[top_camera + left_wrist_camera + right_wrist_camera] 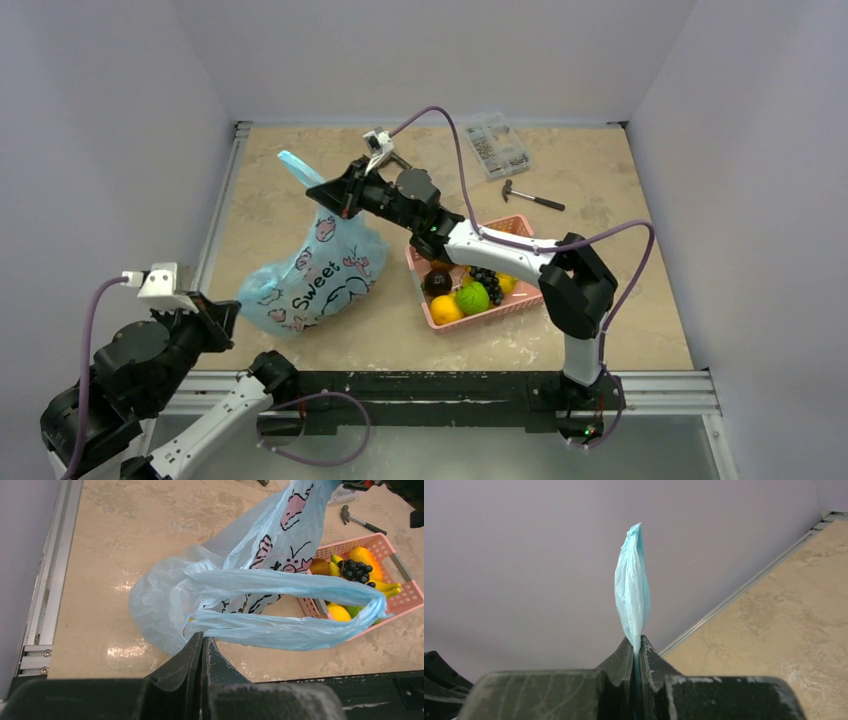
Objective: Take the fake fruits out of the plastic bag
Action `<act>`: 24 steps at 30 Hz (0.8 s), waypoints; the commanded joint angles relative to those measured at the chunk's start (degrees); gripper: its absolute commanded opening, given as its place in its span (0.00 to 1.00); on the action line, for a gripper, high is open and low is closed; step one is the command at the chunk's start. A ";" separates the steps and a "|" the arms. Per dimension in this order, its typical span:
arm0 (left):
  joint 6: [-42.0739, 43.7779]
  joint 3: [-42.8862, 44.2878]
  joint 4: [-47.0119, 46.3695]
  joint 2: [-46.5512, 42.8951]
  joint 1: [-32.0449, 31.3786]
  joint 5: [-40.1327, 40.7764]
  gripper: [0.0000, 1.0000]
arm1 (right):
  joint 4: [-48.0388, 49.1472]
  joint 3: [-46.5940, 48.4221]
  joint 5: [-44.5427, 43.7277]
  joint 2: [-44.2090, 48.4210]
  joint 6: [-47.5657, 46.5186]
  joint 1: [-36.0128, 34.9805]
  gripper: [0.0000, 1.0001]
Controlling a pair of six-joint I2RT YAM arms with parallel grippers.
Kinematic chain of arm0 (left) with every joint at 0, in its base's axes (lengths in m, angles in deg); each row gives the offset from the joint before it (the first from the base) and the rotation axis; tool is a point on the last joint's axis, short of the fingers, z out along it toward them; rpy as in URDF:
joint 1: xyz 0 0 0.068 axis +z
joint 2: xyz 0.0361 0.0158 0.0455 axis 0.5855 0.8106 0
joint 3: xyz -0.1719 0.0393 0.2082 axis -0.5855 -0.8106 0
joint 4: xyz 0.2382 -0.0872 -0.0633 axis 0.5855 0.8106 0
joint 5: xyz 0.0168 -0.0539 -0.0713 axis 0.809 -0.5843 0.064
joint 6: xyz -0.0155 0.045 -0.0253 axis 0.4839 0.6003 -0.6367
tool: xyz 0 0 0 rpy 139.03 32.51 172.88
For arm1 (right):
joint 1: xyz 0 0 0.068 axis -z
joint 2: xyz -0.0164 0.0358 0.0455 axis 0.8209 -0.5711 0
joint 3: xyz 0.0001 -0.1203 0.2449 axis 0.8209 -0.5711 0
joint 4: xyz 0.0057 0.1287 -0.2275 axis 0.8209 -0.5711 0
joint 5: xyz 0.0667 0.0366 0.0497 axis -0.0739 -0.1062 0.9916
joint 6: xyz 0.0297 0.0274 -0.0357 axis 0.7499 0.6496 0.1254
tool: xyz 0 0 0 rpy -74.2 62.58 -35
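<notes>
We hold the plastic bag at 2 ends.
Right pincer grasps its raised handle; left pincer pinches its lower edge.

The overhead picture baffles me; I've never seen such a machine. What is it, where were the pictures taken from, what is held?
Two robot arms are bolted at the near edge of a table. The overhead picture looks down on them; each close-up comes from a camera on one wrist. The right arm's fingers pinch a raised handle of the plastic bag; the left arm's fingers are shut at its near end, apparently pinching it. Nearby: a pink basket of fruit, a hammer, a clear box.
</notes>
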 commanded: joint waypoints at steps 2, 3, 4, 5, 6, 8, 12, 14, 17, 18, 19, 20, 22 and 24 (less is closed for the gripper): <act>-4.44 5.53 4.65 0.15 -0.13 -2.41 0.01 | -1.11 6.76 2.30 -1.63 -0.91 0.59 0.00; -4.22 7.26 5.41 0.97 -0.09 -3.50 0.12 | -1.39 6.72 2.98 -1.63 -0.90 0.60 0.00; -3.62 9.01 5.98 2.08 -0.08 -5.25 0.27 | -1.63 6.35 3.72 -1.41 -0.90 0.56 0.00; -2.87 11.02 6.42 3.30 -0.10 -6.79 0.44 | -1.91 5.33 4.06 -0.97 -1.01 0.57 0.00; -2.04 12.85 6.63 4.81 -0.08 -8.19 0.60 | -2.17 4.30 4.15 -0.37 -1.48 0.56 0.00; -0.32 15.96 6.43 8.01 -0.08 -10.00 0.87 | -2.41 1.93 4.58 1.14 -2.17 0.46 0.02; 4.47 21.88 5.26 18.26 -0.09 -14.74 1.00 | -9.14 1.34 4.64 3.61 -6.06 0.47 0.12; 8.03 25.12 4.97 23.96 -0.08 -17.69 1.00 | -14.08 2.11 3.78 4.69 -9.46 0.42 0.18; 11.66 28.98 4.89 31.18 -0.08 -20.20 1.00 | -19.67 2.73 1.60 6.62 -14.94 0.30 0.32; 11.96 28.92 4.07 32.48 -0.13 -21.84 1.00 | -22.24 3.77 1.04 6.93 -17.33 0.22 0.38; 11.96 27.99 2.21 33.16 -0.09 -24.37 1.00 | -24.95 4.82 0.43 7.05 -19.50 0.13 0.43; 11.59 26.51 -0.14 33.27 -0.08 -26.98 1.00 | -27.48 5.84 -0.40 7.10 -21.82 0.06 0.49; 10.89 22.56 -4.71 32.46 -0.13 -32.43 1.00 | -31.42 7.69 -2.14 7.13 -25.57 0.03 0.60; 9.84 19.05 -7.52 31.55 -0.14 -34.92 1.00 | -34.30 9.26 -3.08 6.82 -28.81 -0.05 0.70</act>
